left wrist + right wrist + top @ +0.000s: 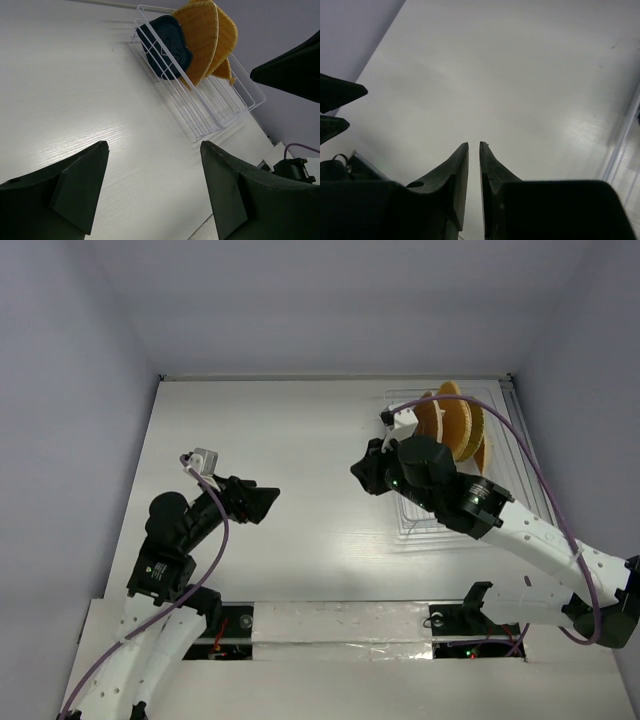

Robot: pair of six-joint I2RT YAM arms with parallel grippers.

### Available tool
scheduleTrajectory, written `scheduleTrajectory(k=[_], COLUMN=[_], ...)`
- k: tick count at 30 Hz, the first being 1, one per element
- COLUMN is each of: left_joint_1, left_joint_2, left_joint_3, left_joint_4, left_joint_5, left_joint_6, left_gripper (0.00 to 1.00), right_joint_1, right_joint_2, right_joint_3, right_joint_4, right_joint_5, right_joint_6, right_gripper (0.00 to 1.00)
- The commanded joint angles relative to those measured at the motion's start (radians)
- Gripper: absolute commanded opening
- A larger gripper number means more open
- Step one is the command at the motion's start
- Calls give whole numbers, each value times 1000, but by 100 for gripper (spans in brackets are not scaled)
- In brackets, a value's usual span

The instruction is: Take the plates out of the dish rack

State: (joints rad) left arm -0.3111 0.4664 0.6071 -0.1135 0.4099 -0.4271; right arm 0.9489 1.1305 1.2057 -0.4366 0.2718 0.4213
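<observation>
While both arms hang over the white table (300,430), the top view shows the rack (415,523) at the upper right of the frame, with the plates (455,425) standing on edge in its far end. The right gripper (360,478) sits just left of the rack, below and left of the plates. The left gripper (268,505) is well apart, at centre left.

In the left wrist view, the left gripper (154,147) has its fingers spread wide and empty at the bottom. The rack (220,110) lies at upper centre, the plates (202,37) upright in it beside a dark blue object (167,47).

In the right wrist view, the right gripper (474,145) is nearly pressed together, with only a thin slit and nothing pinched. A rack bar (622,145) runs along the right edge; no plates show.
</observation>
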Motion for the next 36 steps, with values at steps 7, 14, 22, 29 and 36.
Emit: scheduleTrajectory(k=[7,14,22,29,36], left_joint_1=[7,7,7,7,7], left_joint_2=[-29,-49,-68,-72,-81], left_joint_3=[3,-6,-4,-7,-7], left_joint_4=[28,43,35,35,34], left_joint_5=[-11,6,-20,-17,-23], left_joint_6=[8,8,7,7,8], left_gripper=[66,15,10,45,52], right_joint_1=[4,-85,-196,-291,-360], right_joint_2=[21,98,317,531,702], right_joint_3=[92,124,258,410,485], right_joint_4=[-37,-53,-137,-206,-195], right_joint_5=[228,316,447,569,583], right_joint_6=[-47,-72,-139,-203,-256], right_gripper=[62,0,11,52,52])
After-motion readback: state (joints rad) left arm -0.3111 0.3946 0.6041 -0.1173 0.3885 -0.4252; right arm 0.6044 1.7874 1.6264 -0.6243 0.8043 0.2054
